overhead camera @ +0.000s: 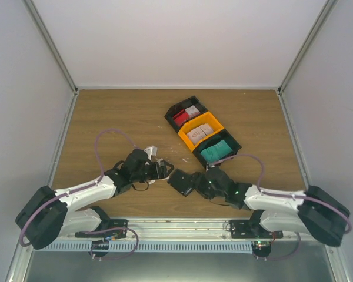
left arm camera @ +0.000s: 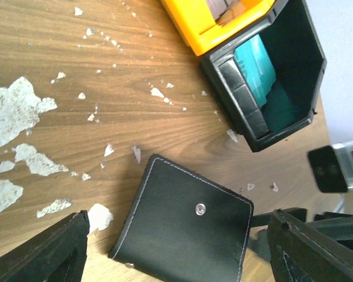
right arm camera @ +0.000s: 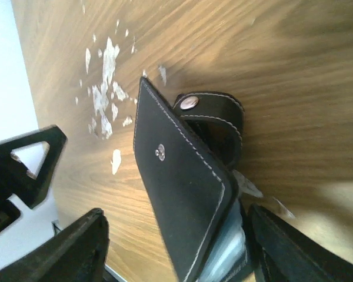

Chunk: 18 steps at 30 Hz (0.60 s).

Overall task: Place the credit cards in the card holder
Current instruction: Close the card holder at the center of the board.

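Note:
The card holder [overhead camera: 181,181], a black stitched wallet with a snap, lies on the wood between my two grippers. In the left wrist view the card holder [left arm camera: 185,226] lies flat between my open left gripper's [left arm camera: 176,241] fingers. In the right wrist view the card holder [right arm camera: 182,194] stands tilted with its strap loose, between the wide-open fingers of my right gripper [right arm camera: 175,241]; the right finger [right arm camera: 300,247] is close against its inner side. The credit cards sit in bins: red [overhead camera: 181,117], whitish [overhead camera: 197,134], teal [overhead camera: 216,151], the teal also in the left wrist view [left arm camera: 256,67].
Three joined bins stand diagonally behind the wallet: black [overhead camera: 175,109], yellow [overhead camera: 215,124], black [overhead camera: 235,143]. White worn patches mark the wood left of the wallet. White walls enclose the table.

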Available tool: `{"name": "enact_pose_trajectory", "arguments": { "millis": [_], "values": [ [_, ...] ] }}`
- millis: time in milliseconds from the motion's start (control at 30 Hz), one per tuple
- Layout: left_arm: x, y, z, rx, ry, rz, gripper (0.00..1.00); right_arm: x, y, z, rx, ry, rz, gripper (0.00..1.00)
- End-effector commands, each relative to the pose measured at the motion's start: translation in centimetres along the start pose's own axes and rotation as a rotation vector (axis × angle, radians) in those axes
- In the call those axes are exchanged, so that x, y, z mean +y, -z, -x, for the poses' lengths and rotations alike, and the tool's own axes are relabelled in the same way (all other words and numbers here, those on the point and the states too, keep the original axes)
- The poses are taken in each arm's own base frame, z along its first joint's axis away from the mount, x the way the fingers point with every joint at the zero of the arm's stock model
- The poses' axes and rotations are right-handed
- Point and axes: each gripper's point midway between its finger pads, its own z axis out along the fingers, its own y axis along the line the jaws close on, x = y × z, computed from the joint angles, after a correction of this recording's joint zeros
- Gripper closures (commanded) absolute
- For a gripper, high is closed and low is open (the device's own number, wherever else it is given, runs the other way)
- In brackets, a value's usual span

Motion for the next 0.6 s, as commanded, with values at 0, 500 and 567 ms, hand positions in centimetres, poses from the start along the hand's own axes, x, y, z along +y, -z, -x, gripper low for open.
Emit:
{"name": "enact_pose_trajectory", "arguments": {
  "millis": [0, 500, 567],
  "values": [
    [0.1, 0.1, 0.2, -0.021, -0.005, -0.013, 0.16, -2.1, 2.6, 0.9, -0.071, 0.034, -0.078, 0.3],
    [2.1, 0.5, -5.1, 0.127, 0.083, -0.012, 0.34, -0.5, 2.8, 3.2, 0.063, 0.69, -0.276, 0.45],
    [2.4, 0.7, -5.7, 0.137, 0.103, -0.007, 0.36, -0.7, 1.8, 2.7, 0.112, 0.714, -0.278, 0.52]
  ]
}}
